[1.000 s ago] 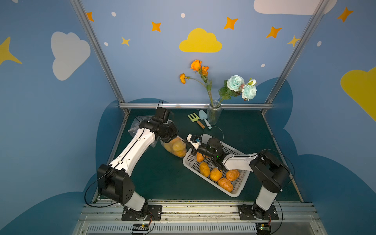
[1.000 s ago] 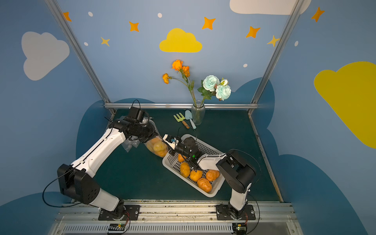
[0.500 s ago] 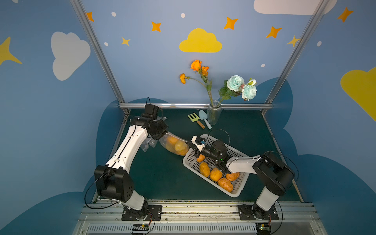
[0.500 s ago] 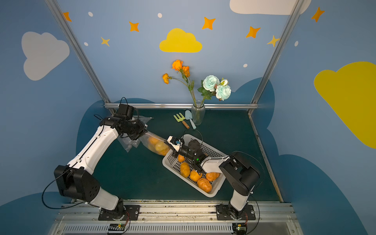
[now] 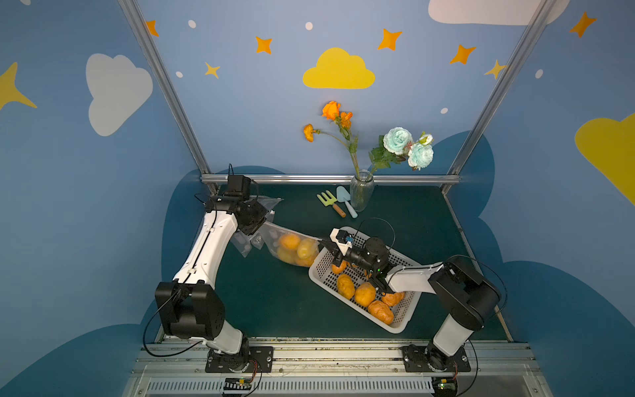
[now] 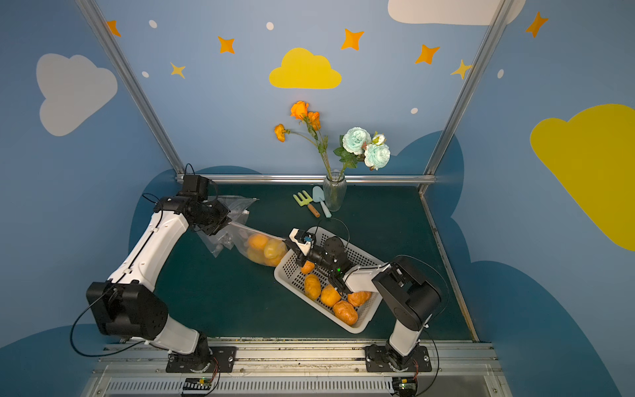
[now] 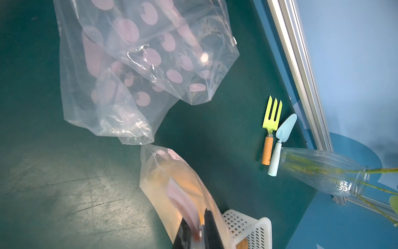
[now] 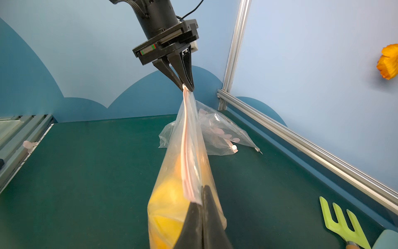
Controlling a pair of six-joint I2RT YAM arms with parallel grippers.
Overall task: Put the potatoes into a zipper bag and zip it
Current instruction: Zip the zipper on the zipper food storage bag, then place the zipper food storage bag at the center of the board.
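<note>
Seeing the zipper bag pulled taut between both arms, middle-left of the mat. Seeing the left gripper pinched tight on the far-left corner of its pink zip strip, and the right gripper clamped on the opposite corner, right at the white basket's far-left edge. Counting a few potatoes inside the bag, plus several loose potatoes sitting in the basket.
</note>
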